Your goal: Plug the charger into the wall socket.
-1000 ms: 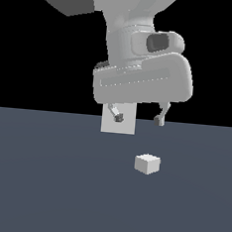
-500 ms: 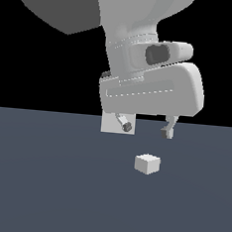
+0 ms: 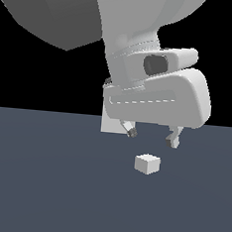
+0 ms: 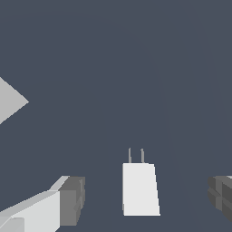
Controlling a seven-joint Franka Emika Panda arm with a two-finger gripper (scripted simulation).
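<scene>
The charger (image 3: 147,163) is a small white-grey cube lying on the dark floor; in the wrist view the charger (image 4: 140,189) shows two thin prongs at one end. My gripper (image 3: 152,136) hangs open just above it, a little toward the far side, with nothing between its fingers. In the wrist view the gripper (image 4: 147,199) straddles the charger, one finger (image 4: 70,200) on each side, not touching it. The wall socket (image 3: 110,122) is a light-grey upright plate behind the hand, mostly hidden by it; a corner of the wall socket (image 4: 11,100) appears in the wrist view.
The dark grey floor (image 3: 42,181) stretches around the charger. The arm's bulky white body (image 3: 155,91) fills the upper part of the exterior view.
The hand has travelled toward the exterior view's right and come closer to the camera, now standing over the charger. The charger has not moved. More of the socket plate is covered.
</scene>
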